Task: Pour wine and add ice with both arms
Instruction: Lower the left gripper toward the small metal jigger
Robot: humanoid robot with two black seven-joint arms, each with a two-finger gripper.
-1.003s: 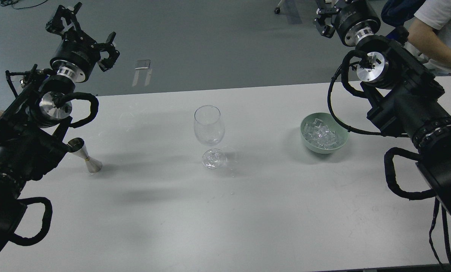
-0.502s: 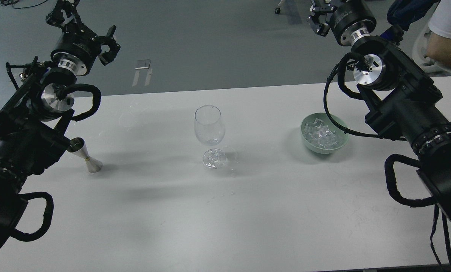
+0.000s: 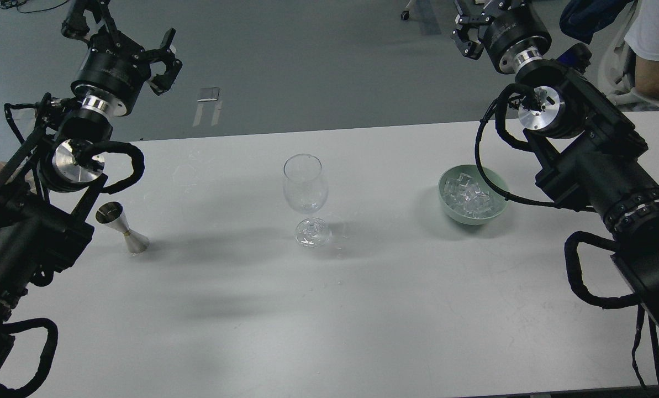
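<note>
A clear stemmed wine glass (image 3: 305, 190) stands upright at the table's middle. I cannot make out any wine in it. A small steel jigger (image 3: 122, 226) stands at the left, and its contents do not show. The ice (image 3: 469, 194) is a pile of clear cubes in a mint-green bowl (image 3: 497, 210) at the right. My left gripper (image 3: 120, 34) is raised high beyond the table's far edge, open and empty, far from the jigger. My right gripper (image 3: 471, 25) is raised at the top edge, beyond the bowl. It is partly cut off, so I cannot tell how its fingers stand.
The white table (image 3: 329, 309) has its far edge across the middle of the view, with grey floor behind it. A person's arm (image 3: 656, 77) in a white shirt shows at the top right, near my right arm. My left forearm (image 3: 25, 237) hangs close beside the jigger.
My left arm has drawn back to the left and no longer covers the jigger's top. Its gripper rose slightly. My right gripper shifted a little. Glass, jigger and bowl have not moved.
</note>
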